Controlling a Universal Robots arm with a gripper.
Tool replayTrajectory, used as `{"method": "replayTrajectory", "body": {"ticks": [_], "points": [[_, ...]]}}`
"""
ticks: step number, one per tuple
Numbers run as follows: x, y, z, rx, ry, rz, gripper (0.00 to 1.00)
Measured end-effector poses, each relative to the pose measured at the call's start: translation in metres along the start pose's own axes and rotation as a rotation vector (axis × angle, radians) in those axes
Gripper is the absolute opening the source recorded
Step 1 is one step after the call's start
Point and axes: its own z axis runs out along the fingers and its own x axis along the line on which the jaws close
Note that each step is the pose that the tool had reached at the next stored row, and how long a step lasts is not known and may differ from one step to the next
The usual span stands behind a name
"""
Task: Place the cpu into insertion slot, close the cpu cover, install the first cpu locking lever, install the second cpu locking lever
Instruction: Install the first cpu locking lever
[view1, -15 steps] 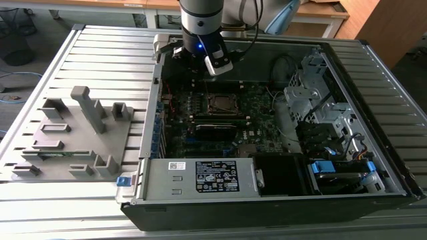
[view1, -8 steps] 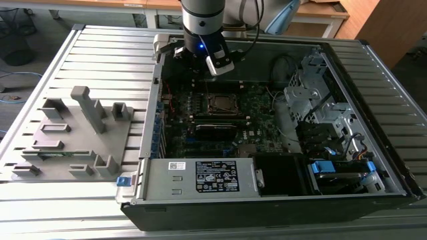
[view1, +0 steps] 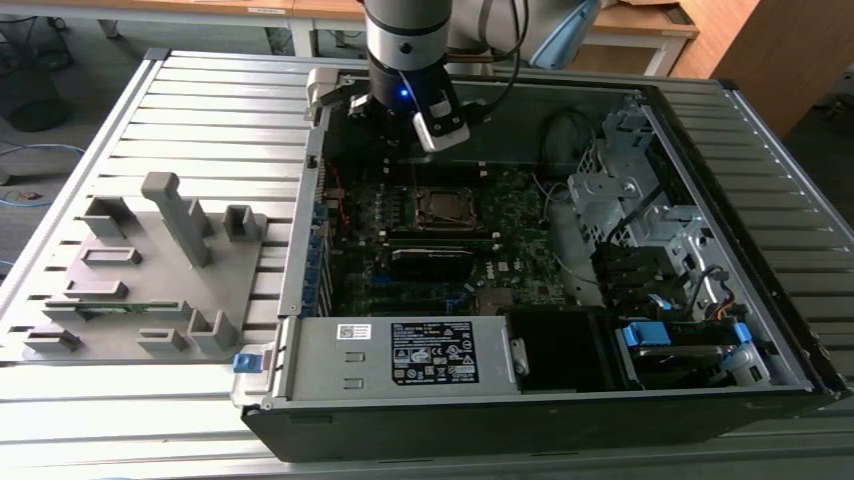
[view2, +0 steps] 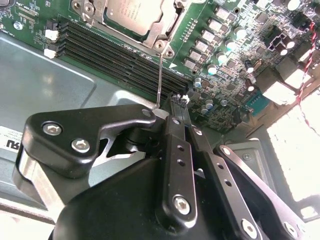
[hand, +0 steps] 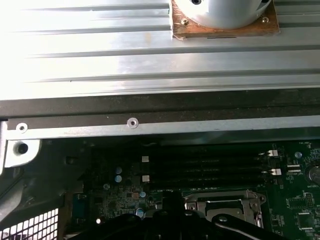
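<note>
My pincer (view2: 164, 114) is closed on a thin lever (view2: 159, 75), the cpu (view1: 445, 206) seated at 6 o'clock from it in the exterior view; lever-locking, I judge, calling for a steady hold.

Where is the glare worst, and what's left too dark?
First wrist view: glare whitens the slatted table, and the motherboard lies in shadow. Second wrist view: the motherboard is brightly lit, with a white burn-out beside it. Exterior view: even light.
</note>
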Motion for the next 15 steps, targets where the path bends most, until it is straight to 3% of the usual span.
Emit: {"method": "replayTrajectory", "body": {"ticks": [12, 15], "points": [[-0.0198, 0.0009, 0.0019, 0.0056, -0.0003, 0.000, 0.11], [-0.0208, 0.0009, 0.0019, 0.0065, -0.0004, 0.000, 0.11]]}}
